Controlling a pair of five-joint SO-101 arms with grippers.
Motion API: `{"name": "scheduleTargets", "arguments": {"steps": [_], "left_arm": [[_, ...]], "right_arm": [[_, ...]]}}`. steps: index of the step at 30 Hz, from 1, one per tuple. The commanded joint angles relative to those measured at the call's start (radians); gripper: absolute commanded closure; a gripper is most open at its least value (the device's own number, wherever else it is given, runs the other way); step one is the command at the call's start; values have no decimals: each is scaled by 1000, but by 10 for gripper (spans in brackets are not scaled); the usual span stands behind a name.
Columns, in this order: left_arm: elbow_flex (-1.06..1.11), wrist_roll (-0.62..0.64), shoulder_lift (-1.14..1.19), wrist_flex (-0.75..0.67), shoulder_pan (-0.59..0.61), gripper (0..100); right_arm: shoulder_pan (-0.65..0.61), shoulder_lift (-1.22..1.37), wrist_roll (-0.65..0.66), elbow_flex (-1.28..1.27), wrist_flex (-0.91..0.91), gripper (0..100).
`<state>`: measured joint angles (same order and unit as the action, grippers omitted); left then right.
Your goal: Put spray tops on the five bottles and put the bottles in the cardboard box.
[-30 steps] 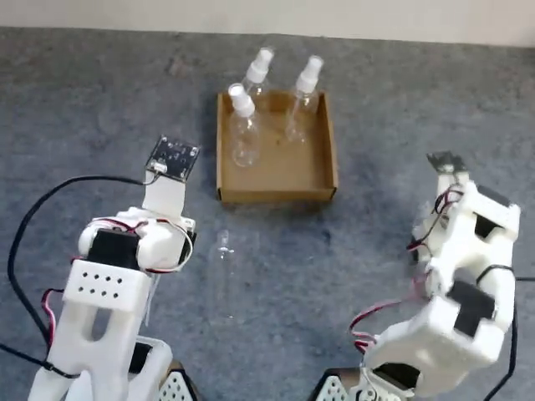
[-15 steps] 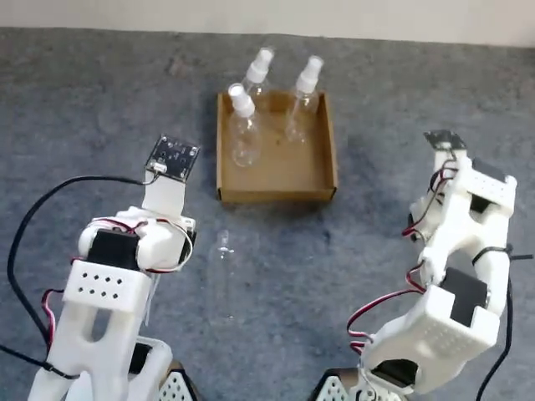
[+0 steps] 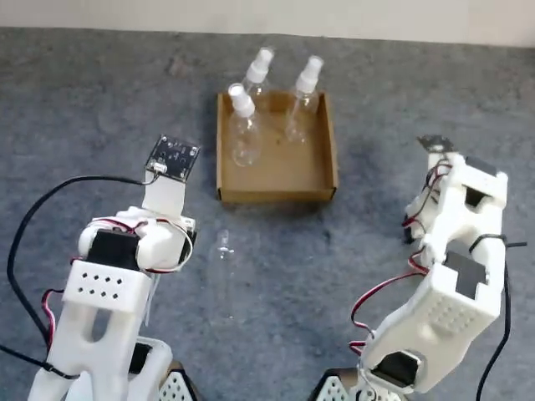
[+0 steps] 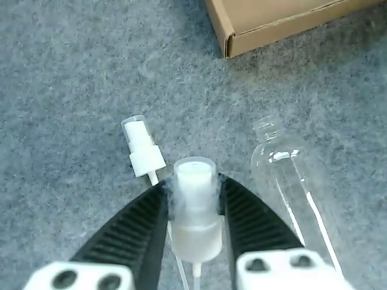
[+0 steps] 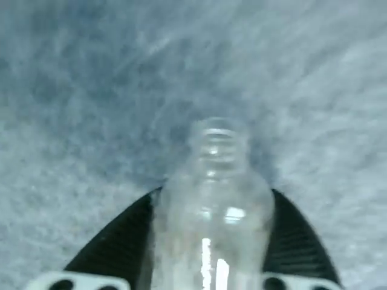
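**With three bottles boxed, the fourth waits for its top**

While the left arm sits over the grey tabletop point(image 3: 100, 92), its end effector point(image 4: 192, 186) is clamped on a white spray top point(image 4: 193, 223), pinching it at the collar. Just beside it a second spray top point(image 4: 143, 154) lies loose on the tabletop. An uncapped clear bottle point(image 4: 290, 181) lies on its side near that, its open neck pointing toward the cardboard box point(image 4: 272, 30).

In the middle, three bottles with tops already on stand tilted in the box: one point(image 3: 245, 125) near its left wall and two point(image 3: 255, 79) point(image 3: 303, 96) leaning against the back wall, their tops reaching past it.

On the right, the other end effector point(image 5: 213, 194) is closing around an open-necked bottle point(image 5: 211, 151), one finger on each side of its shoulder, above bare tabletop well apart from the box.

The step in hand looks like capping the fourth bottle: top in the left grip, bottle nearly in the right. The next move calls for bringing the two together between the arms and lining the top squarely over the threaded neck before seating it. A tilt at either end would likely make the top miss the neck.
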<state>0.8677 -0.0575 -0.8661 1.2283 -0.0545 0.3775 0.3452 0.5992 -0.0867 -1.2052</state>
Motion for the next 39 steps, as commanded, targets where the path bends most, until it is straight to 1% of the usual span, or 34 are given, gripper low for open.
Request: {"name": "scheduleTargets", "arguments": {"steps": [1, 3, 6, 8, 12, 14, 16, 19, 24, 27, 33, 39], "left_arm": [[-4, 8, -19, -17, -4, 996], [-4, 8, -19, -17, -4, 996], [-4, 8, -19, -17, -1, 996], [-8, 8, -24, -17, 1, 996], [-48, 12, -28, -23, 39, 996], [-96, 15, -28, -23, 93, 996], [-174, 17, -28, -23, 134, 996], [-289, 28, -28, -12, 176, 996], [-464, 150, -28, -15, 228, 997], [-530, 279, -28, -31, 249, 997], [-604, 500, -30, -106, 249, 997], [-636, 614, -30, -101, 243, 997]], "right_arm": [[18, -19, -12, 116, -18, 964], [7, -19, -14, 170, -93, 997], [-41, -28, -15, 288, -236, 995], [-93, -70, -31, 351, -295, 995], [-249, -269, -135, 361, -309, 995], [-349, -398, -170, 275, -302, 995], [-461, -539, -213, 140, -245, 995], [-613, -742, -281, -134, -74, 995], [-883, -1000, -354, -516, 154, 995], [-1010, -1112, -358, -654, 248, 995], [-1147, -1242, -358, -817, 424, 995], [-1164, -1310, -356, -947, 558, 995]]}}
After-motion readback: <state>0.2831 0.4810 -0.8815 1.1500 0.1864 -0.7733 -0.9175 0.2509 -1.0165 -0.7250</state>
